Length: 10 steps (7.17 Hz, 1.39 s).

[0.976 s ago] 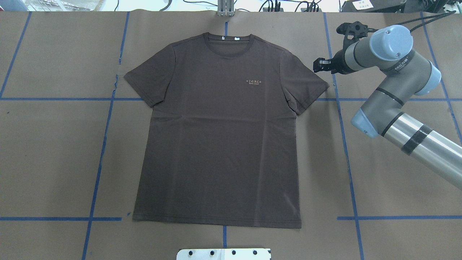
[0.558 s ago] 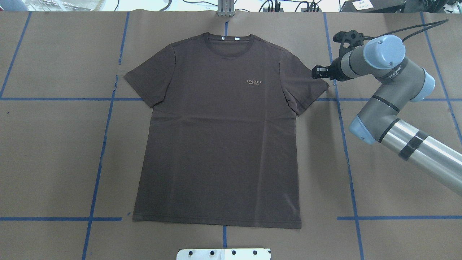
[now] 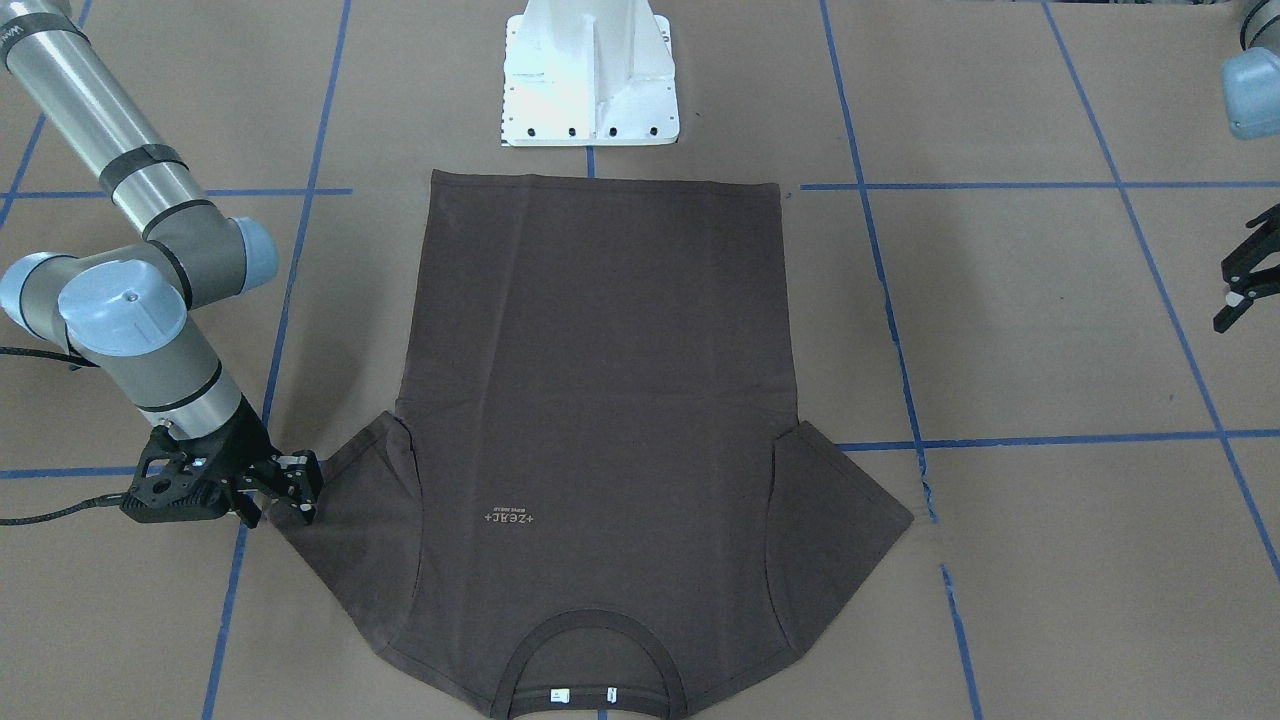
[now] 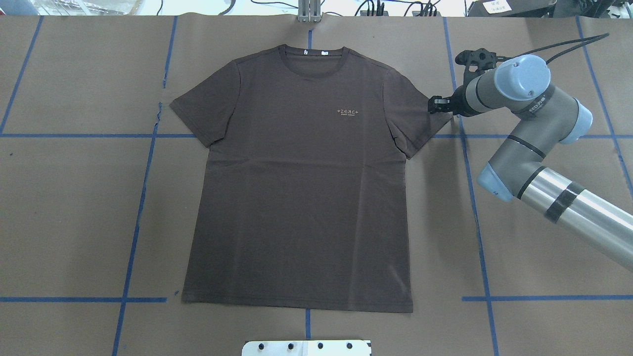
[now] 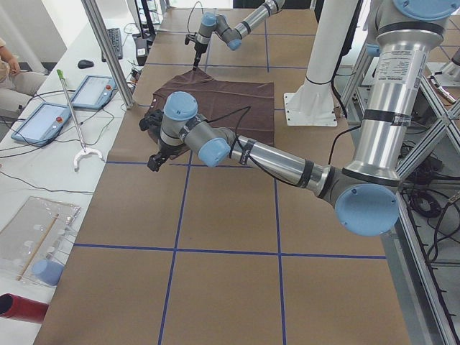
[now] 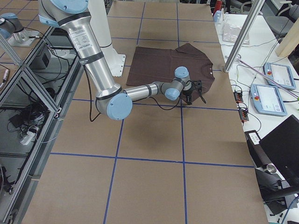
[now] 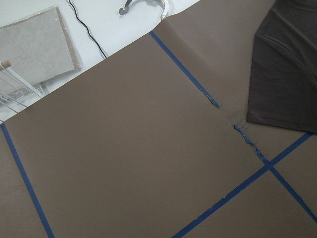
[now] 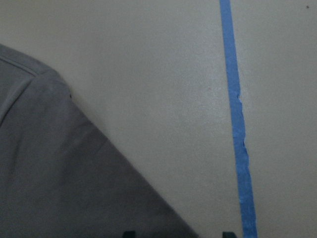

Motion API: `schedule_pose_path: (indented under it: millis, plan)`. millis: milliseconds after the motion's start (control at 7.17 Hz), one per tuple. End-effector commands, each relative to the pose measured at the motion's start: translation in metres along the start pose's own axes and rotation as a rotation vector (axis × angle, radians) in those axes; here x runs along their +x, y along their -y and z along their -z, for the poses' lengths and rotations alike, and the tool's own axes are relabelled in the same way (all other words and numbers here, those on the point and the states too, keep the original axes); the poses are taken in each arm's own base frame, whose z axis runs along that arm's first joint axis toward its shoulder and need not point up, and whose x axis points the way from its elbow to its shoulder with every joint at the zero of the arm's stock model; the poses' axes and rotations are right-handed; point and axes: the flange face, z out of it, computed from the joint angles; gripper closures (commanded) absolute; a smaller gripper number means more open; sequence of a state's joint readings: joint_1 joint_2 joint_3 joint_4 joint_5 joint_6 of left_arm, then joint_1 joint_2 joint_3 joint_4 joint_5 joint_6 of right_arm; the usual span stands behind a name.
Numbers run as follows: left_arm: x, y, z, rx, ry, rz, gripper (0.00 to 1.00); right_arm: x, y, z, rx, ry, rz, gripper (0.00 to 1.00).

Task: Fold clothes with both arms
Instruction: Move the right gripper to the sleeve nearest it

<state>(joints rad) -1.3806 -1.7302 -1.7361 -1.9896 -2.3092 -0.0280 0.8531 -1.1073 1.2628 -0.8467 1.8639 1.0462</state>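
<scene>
Table is covered in brown paper gridded with blue tape lines; the tape looks torn in places in the left wrist view. T-shirt lies flat, logo up, hem toward the white pedestal, collar at the far edge.

Right gripper sits low at the tip of its near sleeve, fingers apart, holding nothing. Left gripper hangs well off the shirt, fingers spread.

A white side bench carries two tablets.
</scene>
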Motion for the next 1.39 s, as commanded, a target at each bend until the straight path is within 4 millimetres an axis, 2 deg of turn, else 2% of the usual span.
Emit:
schedule_pose_path:
  millis: [0, 139, 279, 418, 837, 976, 1115, 1255]
  plan:
    - [-0.001, -0.001, -0.001, -0.002, 0.001, 0.003, 0.00, 0.000, -0.002, -0.003, 0.001, -0.009, 0.001, 0.34]
    - [-0.001, -0.001, -0.001, -0.003, 0.001, 0.002, 0.00, 0.000, -0.003, -0.003, 0.001, -0.010, 0.000, 0.40]
    - [-0.001, -0.001, -0.001, -0.003, 0.001, 0.002, 0.00, -0.002, -0.002, -0.002, 0.005, -0.007, -0.007, 0.78]
    - [-0.001, -0.001, -0.001, -0.003, 0.001, 0.002, 0.00, -0.005, -0.004, -0.003, 0.003, -0.003, -0.057, 1.00]
    - [-0.002, -0.001, -0.002, -0.003, 0.001, 0.002, 0.00, -0.022, 0.000, 0.004, 0.009, 0.013, -0.054, 1.00]
    - [-0.002, -0.001, -0.002, -0.004, 0.001, 0.003, 0.00, -0.038, 0.004, 0.021, 0.008, 0.012, -0.056, 1.00]
    - [-0.002, -0.002, -0.002, -0.005, 0.001, 0.004, 0.00, -0.070, 0.015, 0.046, -0.005, -0.026, -0.068, 1.00]
    - [-0.002, -0.002, -0.002, -0.005, 0.001, 0.004, 0.00, -0.107, 0.019, 0.054, 0.009, -0.072, -0.078, 1.00]
